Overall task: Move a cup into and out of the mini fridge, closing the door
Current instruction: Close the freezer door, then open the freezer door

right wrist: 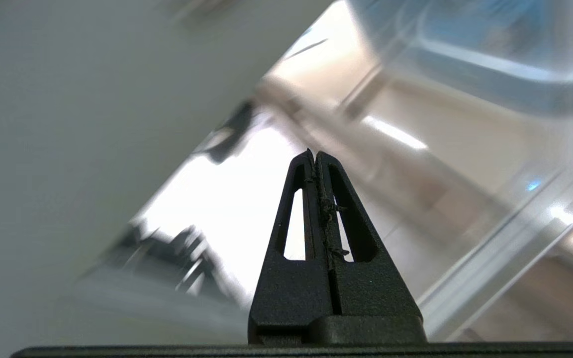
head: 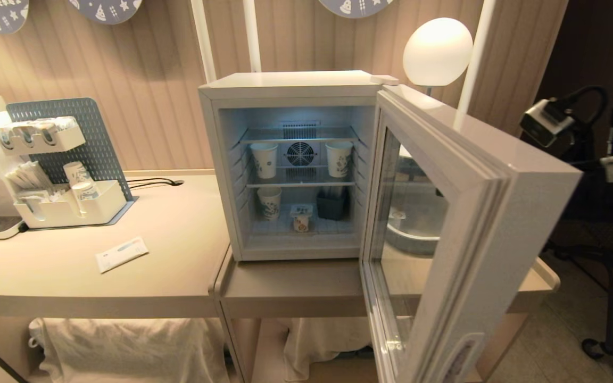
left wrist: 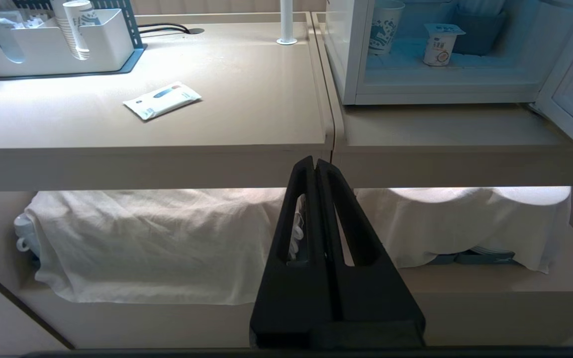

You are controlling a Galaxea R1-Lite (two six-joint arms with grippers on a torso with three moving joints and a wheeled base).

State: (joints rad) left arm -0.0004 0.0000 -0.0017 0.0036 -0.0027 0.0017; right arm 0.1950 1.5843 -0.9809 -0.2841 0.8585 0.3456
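With the door (head: 445, 229) swung wide, your cup (head: 301, 218) stands reachable on the mini fridge (head: 285, 85) floor, while both the left gripper (left wrist: 315, 161) and the right gripper (right wrist: 315, 153) are pressed together, empty.

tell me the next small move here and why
Probably bring the right end effector against the outer face of the door and push it shut: the cup already sits on the mini fridge floor, the door stands wide open, and both end effectors are shut and empty.
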